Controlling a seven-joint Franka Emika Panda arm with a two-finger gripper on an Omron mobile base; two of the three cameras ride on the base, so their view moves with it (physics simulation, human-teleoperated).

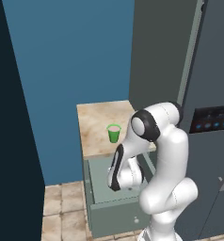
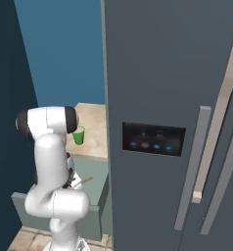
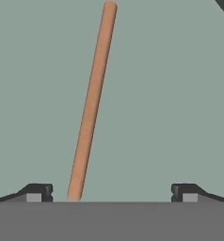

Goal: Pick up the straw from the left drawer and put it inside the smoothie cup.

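Observation:
The orange-brown straw (image 3: 90,108) lies flat on the grey-green floor of the left drawer (image 3: 170,94). In the hand view it runs from between the fingertips up to the top edge. My gripper (image 3: 111,193) is open above it, its jaws wide apart. The straw's near end sits closer to the left fingertip (image 3: 36,192) and touches neither tip. The drawer (image 1: 102,214) stands pulled out below the counter, with my hand reaching down into it. One end of the straw (image 2: 85,181) pokes out beside the arm. The green smoothie cup (image 1: 114,133) (image 2: 79,135) stands upright on the counter behind the drawer.
A beige stone counter (image 1: 97,117) ends at a blue wall behind. A tall grey fridge (image 2: 177,122) with long handles stands close on the right of the drawer. There is tiled floor (image 1: 62,212) to the left of the drawer.

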